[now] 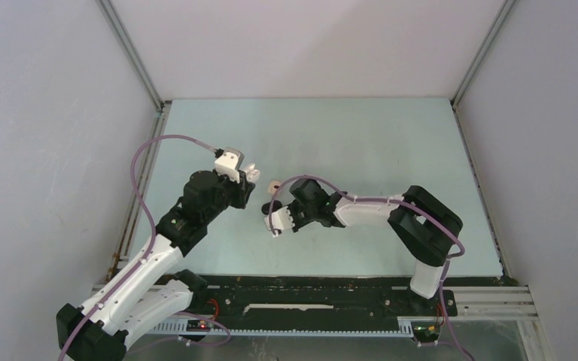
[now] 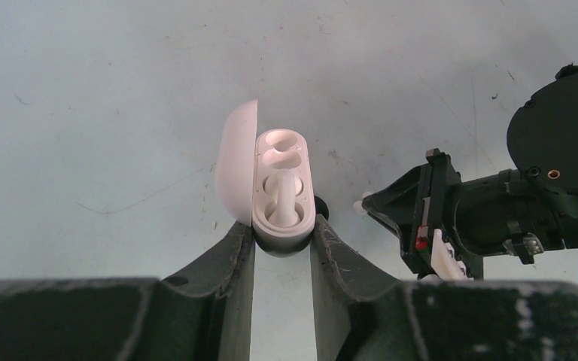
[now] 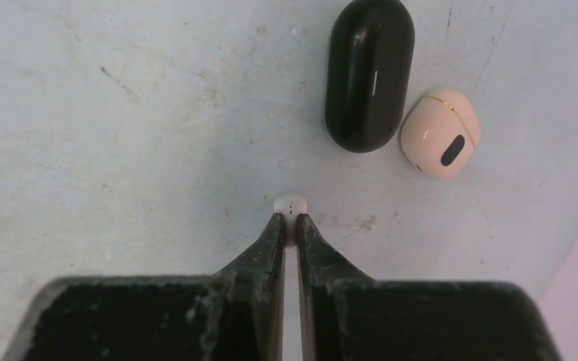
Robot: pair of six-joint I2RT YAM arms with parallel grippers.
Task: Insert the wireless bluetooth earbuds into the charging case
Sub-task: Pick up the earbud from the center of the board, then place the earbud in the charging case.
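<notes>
My left gripper (image 2: 282, 239) is shut on the base of a white charging case (image 2: 284, 218), held above the table with its lid (image 2: 235, 162) swung open. One white earbud (image 2: 281, 201) sits in the nearer socket, and the farther socket (image 2: 286, 144) is empty. In the top view this gripper (image 1: 247, 175) is left of centre. My right gripper (image 3: 290, 222) is shut on a small white earbud (image 3: 290, 204) that pokes out past its tips, just above the table. In the top view it (image 1: 275, 227) is a short way to the right of the case and nearer the table's front edge.
A shut black case (image 3: 369, 71) and a smaller beige pod with a black oval mark (image 3: 440, 134) lie side by side on the table beyond my right gripper. The beige pod (image 1: 274, 186) lies between the two grippers. White walls enclose the table.
</notes>
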